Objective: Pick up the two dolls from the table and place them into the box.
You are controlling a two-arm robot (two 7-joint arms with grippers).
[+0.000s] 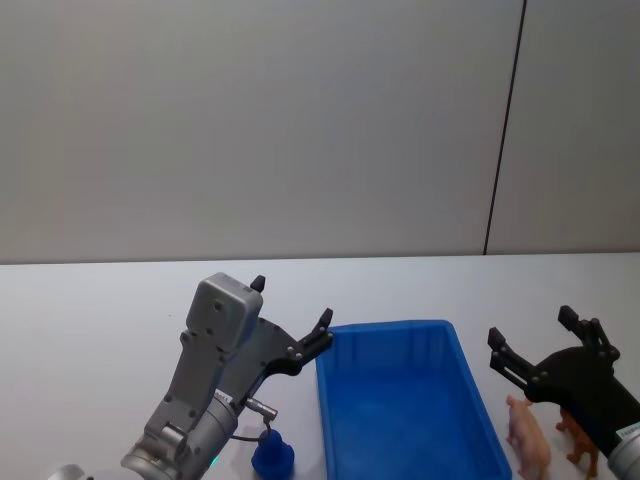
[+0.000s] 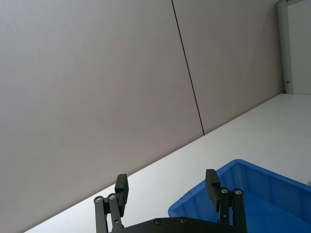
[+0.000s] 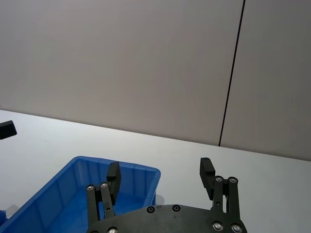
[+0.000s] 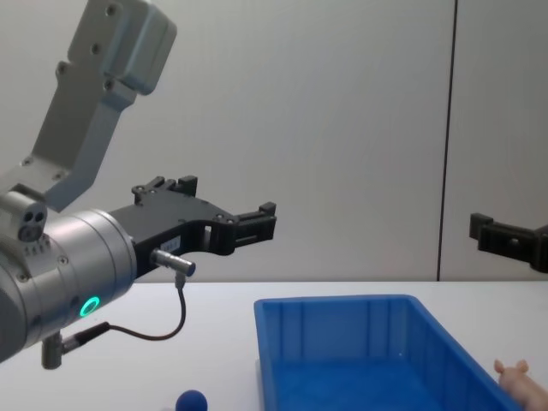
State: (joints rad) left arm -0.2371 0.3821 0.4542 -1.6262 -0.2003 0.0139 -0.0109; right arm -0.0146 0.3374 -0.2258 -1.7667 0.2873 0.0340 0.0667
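While raised well clear of the bench, aims forward with one fingertip lined up over the far-left corner of the blue plastic box: left gripper. Fingers spread wide, nothing between them. Sits at the end of a silver-grey arm entering from the bench's near-left side. Green ring light lit on the wrist housing, thin black cable looping beneath it.

Right gripper: hangs above the near-right part of the bench, just right of the blue plastic box, and in the chest view sits well above the rim. Fingers likewise wide apart, empty.

Same blue plastic box: rests flat close to the bench's near edge, about midway along it, long side running away from the robot. Open top up, thick rim, upright walls.

Dark blue ball-headed figure: stands upright on the bench close to the near edge, just beside the left wall of the blue plastic box and outside it, under the left arm's cable.

Pale pink piglet: stands on its legs on the bench just beside the right wall, outside, close to the near edge. Cannot tell whether touching the wall.

Brown four-legged animal: on the bench just beside the piglet, on the side away from the blue plastic box, partly hidden under the right gripper's body.

Beyond the bench's far edge: plain grey wall with one dark vertical seam.
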